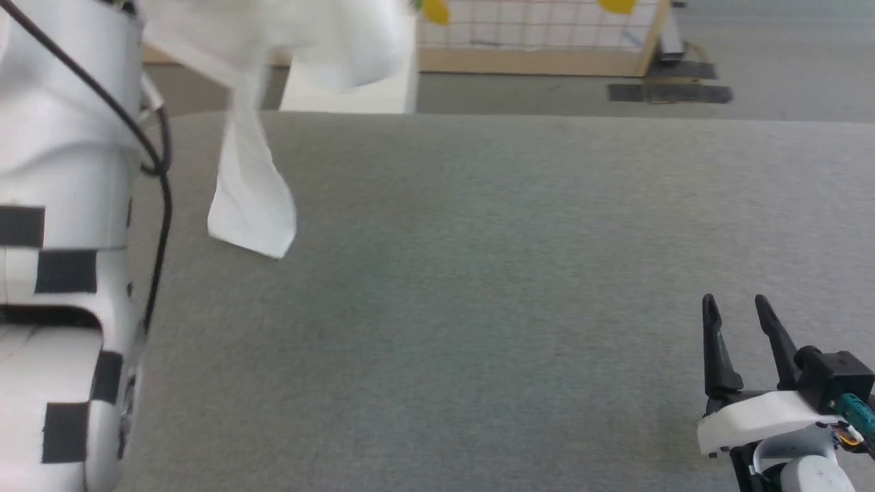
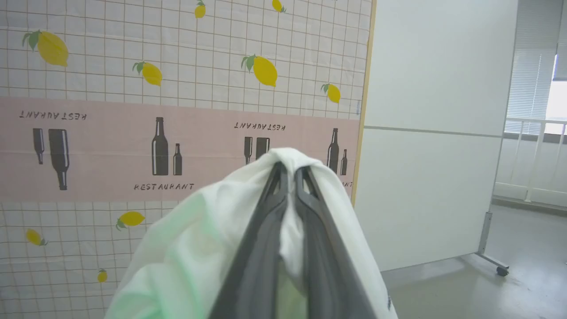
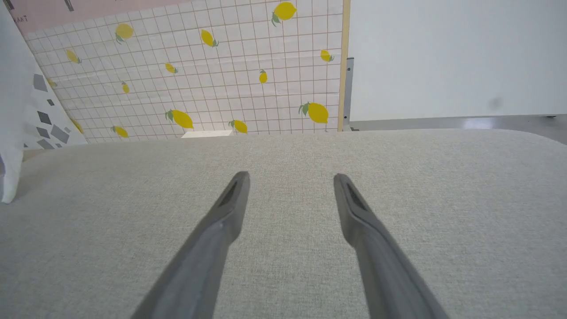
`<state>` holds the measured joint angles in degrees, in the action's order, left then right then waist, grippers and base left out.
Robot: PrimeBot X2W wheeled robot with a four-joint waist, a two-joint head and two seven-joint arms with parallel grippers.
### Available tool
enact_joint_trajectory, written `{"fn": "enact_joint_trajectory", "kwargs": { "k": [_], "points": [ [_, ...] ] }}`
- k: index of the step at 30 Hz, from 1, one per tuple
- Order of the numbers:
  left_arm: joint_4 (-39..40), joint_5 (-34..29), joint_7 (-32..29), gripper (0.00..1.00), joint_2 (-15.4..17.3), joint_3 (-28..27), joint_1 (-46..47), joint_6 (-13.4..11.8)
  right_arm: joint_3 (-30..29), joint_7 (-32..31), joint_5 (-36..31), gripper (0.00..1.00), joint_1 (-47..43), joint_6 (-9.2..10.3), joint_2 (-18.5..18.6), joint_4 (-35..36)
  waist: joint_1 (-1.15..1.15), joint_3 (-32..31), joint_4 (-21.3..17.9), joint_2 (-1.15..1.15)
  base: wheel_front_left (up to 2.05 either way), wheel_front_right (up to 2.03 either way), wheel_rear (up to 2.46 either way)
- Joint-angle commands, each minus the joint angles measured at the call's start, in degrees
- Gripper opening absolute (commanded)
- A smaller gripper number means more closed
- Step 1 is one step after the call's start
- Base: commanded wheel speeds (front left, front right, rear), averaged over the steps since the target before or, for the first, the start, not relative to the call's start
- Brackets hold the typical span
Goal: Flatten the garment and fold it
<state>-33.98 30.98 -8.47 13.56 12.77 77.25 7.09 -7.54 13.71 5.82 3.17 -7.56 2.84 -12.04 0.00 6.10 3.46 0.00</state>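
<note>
above the table [image 1: 478,273], white garment [image 1: 253,205] hangs limp, rumpled.

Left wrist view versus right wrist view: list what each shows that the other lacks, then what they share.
Left wrist view: the left gripper, fingers shut on the white garment, and a window with blinds. Right wrist view: the right gripper, fingers apart and empty above the grey table. Shared: the lemon-print screen, and the garment, hanging at the right wrist view's left edge.
</note>
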Motion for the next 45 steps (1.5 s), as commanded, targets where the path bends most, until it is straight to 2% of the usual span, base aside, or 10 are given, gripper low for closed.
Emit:
{"fn": "enact_joint_trajectory", "kwargs": {
  "k": [1,8,16,25,26,27,28,35,40,45],
  "points": [
    [0.5,2.2,0.7,0.0,-1.5,-1.0,1.8,0.4,0.1,0.5,0.4,1.0,-0.8,0.08,0.0,-0.5,0.0,-2.4,-4.1,0.0,0.0,0.0,0.0],
    [1.6,11.1,-0.7,0.0,-8.6,-0.5,-5.1,0.4,0.4,1.0,0.9,1.0,-0.9,0.08,0.0,-1.5,0.0,-2.8,-6.0,0.0,0.0,0.0,0.0],
    [0.9,12.0,-5.4,0.0,-10.1,10.3,-28.1,0.4,0.9,1.1,1.0,1.0,-1.8,0.08,0.0,-2.6,0.0,-2.5,-5.1,0.0,0.0,0.0,0.0],
    [-5.7,11.4,-21.1,0.0,-9.8,21.2,-48.3,-2.4,1.8,1.2,1.3,1.0,-1.5,0.08,0.0,-3.3,0.0,-2.2,-4.4,0.0,0.0,0.0,0.0],
    [-5.6,11.6,-21.9,0.12,-9.7,21.3,-49.2,-3.0,1.8,1.2,1.4,1.0,-1.5,0.08,0.0,-3.4,0.0,-2.3,-4.3,0.0,0.0,0.0,0.0],
    [-4.9,12.5,-22.6,1.0,-9.6,20.8,-50.2,-3.4,1.9,1.2,1.5,1.0,-1.5,0.08,0.0,-3.6,0.0,-2.6,-4.1,0.0,0.0,0.0,0.0],
    [-4.0,13.6,-22.7,1.0,-9.6,20.0,-50.9,-3.6,2.0,1.2,1.6,1.0,-1.6,0.08,0.0,-3.7,0.0,-2.8,-4.0,0.0,0.0,0.0,0.0],
    [11.1,19.6,-12.3,1.0,-6.4,7.9,-51.5,-4.8,1.9,1.0,2.8,1.0,-2.0,0.08,0.0,-4.7,0.0,-4.4,-1.9,0.0,0.0,0.0,0.0],
    [21.5,8.4,6.8,1.0,1.4,2.5,-53.9,-7.5,2.2,-2.7,5.1,1.0,-0.5,0.08,0.0,-6.2,0.0,-4.8,-0.4,0.0,0.0,0.0,0.0],
    [26.6,0.8,20.3,1.0,5.1,-0.7,-61.3,-11.5,3.5,-11.2,4.9,1.0,2.8,0.08,0.0,-7.5,0.0,-4.7,1.2,0.0,0.0,0.0,0.0]
  ]
}}
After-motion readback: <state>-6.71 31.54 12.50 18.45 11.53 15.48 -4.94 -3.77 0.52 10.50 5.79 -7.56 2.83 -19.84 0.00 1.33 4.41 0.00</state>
